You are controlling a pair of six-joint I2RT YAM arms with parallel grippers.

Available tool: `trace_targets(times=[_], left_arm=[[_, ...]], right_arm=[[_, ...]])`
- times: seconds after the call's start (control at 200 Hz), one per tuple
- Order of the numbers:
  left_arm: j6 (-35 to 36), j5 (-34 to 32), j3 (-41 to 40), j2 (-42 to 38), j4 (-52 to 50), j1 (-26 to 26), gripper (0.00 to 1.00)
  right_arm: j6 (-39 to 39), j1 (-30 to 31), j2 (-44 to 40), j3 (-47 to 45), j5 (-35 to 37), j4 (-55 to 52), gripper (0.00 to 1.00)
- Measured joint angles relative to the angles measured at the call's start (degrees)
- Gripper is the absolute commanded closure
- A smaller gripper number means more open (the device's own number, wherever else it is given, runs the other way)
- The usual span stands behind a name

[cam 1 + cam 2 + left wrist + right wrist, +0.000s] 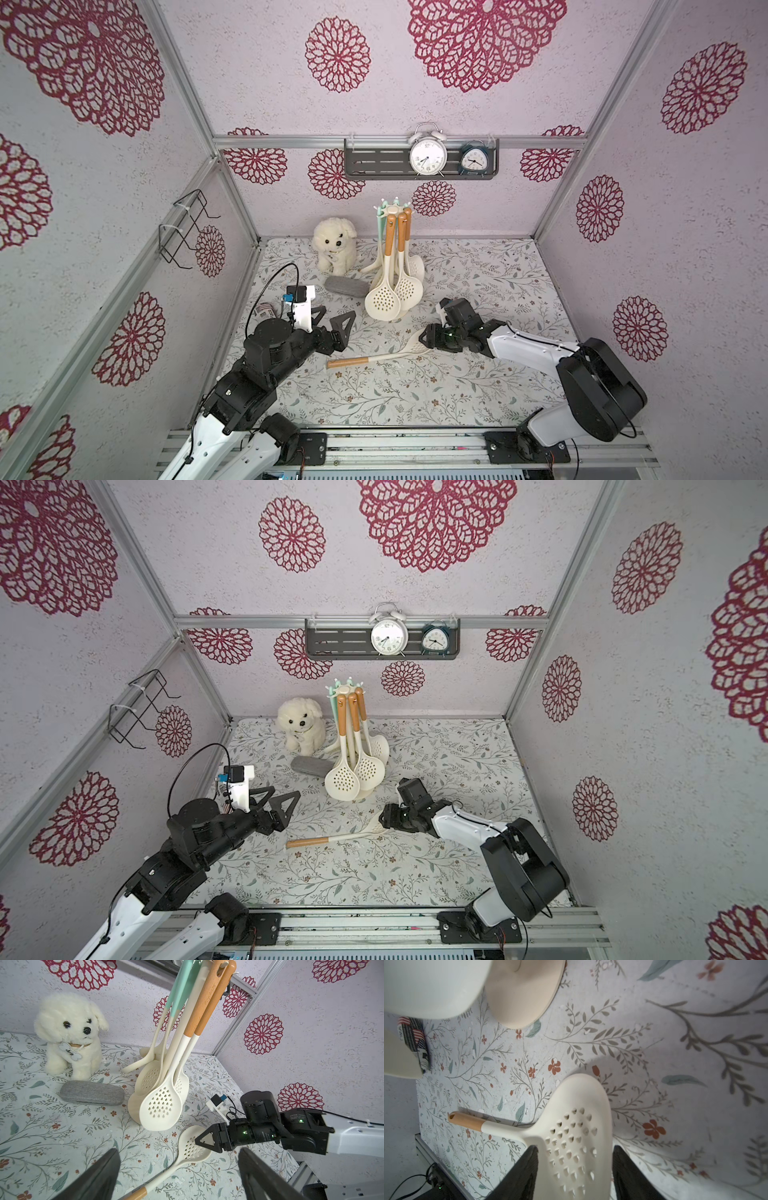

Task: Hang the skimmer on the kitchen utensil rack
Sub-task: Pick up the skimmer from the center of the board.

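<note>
Right claw [575, 1149] astride skimmer [376, 358] — rack [392, 212] near

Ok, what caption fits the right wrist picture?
Right gripper straddling the perforated head of the skimmer, flowery table beneath.

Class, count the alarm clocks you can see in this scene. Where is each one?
2. A large white alarm clock stands on the dark grey wall shelf; a smaller dark teal one stands beside it. None seems hidden.
</note>
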Motion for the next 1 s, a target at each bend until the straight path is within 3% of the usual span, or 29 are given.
trace_targets(times=[0.17, 0.345, 0.585, 0.69, 1.001], left_arm=[[-0.7, -1.3, 0.0, -0.3, -0.3, 0.0, 0.08], [-1.8, -2.8, 0.4, 0.1, -0.7, 0.0, 0.09], [-3.9, -5.2, 4.1, 3.0, -1.0, 0.0, 0.0], [-5.4, -6.3, 5.9, 4.3, -0.9, 0.0, 0.03], [-14.1, -8.4, 5.5, 3.9, 6.2, 0.0, 0.03]], right_arm=[[-0.3, -0.1, 0.3, -1.1, -1.2, 0.7, 0.72], [0.4, -0.2, -4.7, -4.7, -1.6, 2.7, 1.0], [2.3, -0.2, -20.1, -10.3, 0.9, 5.0, 1.0], [4.9, -0.2, -28.6, -13.0, 3.1, 6.9, 1.0], [16.5, -0.1, -48.5, -17.7, 16.8, 13.2, 1.0]])
